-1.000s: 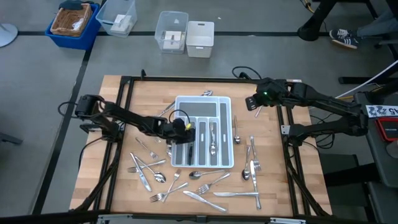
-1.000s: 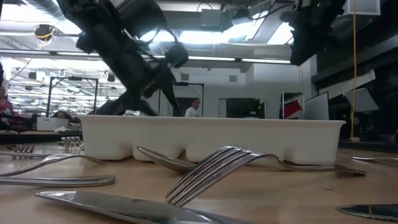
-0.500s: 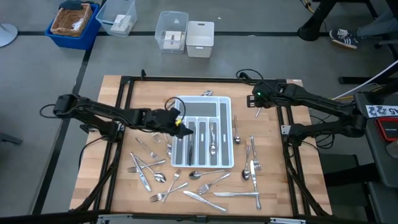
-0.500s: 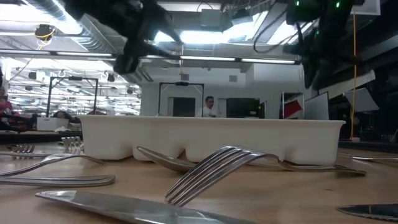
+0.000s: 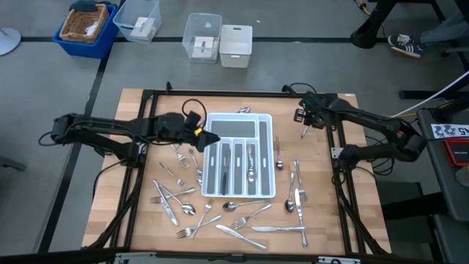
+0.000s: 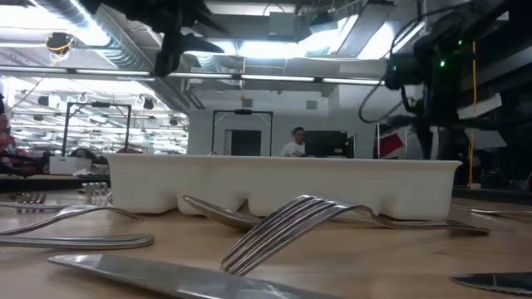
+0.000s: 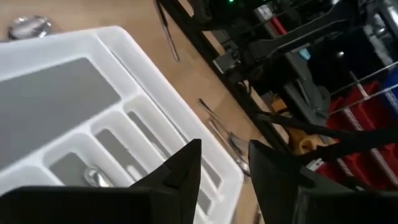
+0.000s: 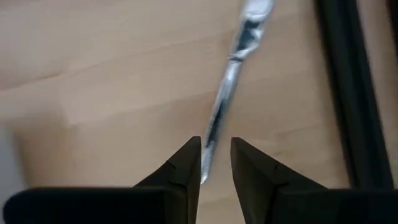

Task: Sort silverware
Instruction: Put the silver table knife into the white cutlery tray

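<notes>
The white divided tray point(image 5: 264, 158) sits mid-table, with a few pieces of silverware in its grey slots point(image 5: 250, 163). More forks, spoons and knives lie loose on the table to the near side point(image 5: 236, 220), the left point(image 5: 174, 194) and the right point(image 5: 297, 187). My left gripper point(image 5: 207, 138) is open and empty above the tray's far-left corner point(image 7: 124, 56). My right gripper point(image 5: 303, 119) is open and low over a slim silver utensil point(image 5: 304, 133) near the table's far right. In the right wrist view its fingers stand on either side of one end of this utensil point(image 8: 231, 71).
Black frame rails point(image 5: 146, 117) run along the table's left, right and far sides. Storage bins point(image 5: 88, 26) point(image 5: 203, 37) stand on the floor beyond the far edge. A fork point(image 6: 291, 220) and a knife point(image 6: 166, 274) lie close to the low camera. A person point(image 6: 295, 146) stands in the room behind.
My left gripper has risen from over a tray slot and drawn back toward the table's left and far side, to the tray's far-left corner. My right gripper has come down toward the utensil near the far right.
</notes>
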Motion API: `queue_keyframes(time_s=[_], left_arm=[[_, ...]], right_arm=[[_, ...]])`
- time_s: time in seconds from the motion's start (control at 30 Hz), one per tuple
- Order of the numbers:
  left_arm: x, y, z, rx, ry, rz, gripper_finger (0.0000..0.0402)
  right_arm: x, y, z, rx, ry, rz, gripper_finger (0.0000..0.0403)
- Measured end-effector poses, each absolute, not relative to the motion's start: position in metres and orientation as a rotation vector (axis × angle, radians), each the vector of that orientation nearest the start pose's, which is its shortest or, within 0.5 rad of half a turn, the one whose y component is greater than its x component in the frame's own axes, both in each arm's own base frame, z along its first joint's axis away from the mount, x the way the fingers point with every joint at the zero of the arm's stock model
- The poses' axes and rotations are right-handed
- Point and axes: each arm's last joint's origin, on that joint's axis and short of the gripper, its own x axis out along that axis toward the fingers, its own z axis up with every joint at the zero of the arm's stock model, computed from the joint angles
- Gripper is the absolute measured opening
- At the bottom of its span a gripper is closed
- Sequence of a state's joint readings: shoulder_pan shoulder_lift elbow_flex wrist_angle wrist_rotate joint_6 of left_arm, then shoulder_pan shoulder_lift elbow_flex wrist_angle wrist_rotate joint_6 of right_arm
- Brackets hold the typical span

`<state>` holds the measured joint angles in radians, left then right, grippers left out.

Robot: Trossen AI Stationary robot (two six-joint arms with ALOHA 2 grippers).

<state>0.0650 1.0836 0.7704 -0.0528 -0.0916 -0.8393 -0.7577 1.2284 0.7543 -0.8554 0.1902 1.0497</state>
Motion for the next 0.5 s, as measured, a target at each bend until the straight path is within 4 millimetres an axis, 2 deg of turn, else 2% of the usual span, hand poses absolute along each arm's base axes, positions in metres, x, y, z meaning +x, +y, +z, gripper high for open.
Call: queue_keyframes(time_s=[0.3,0.5], left_arm=[[0.234,0.029,0.278,-0.785,0.326,0.36,0.0123],[0.232,0.033,0.275,-0.766,0.359,0.385,0.0123]], right_arm=[[0.138,-0.182,0.17,1.275,0.746,-1.572,0.0089],[0.132,-0.196,0.149,1.335,0.8,-1.626,0.0089]])
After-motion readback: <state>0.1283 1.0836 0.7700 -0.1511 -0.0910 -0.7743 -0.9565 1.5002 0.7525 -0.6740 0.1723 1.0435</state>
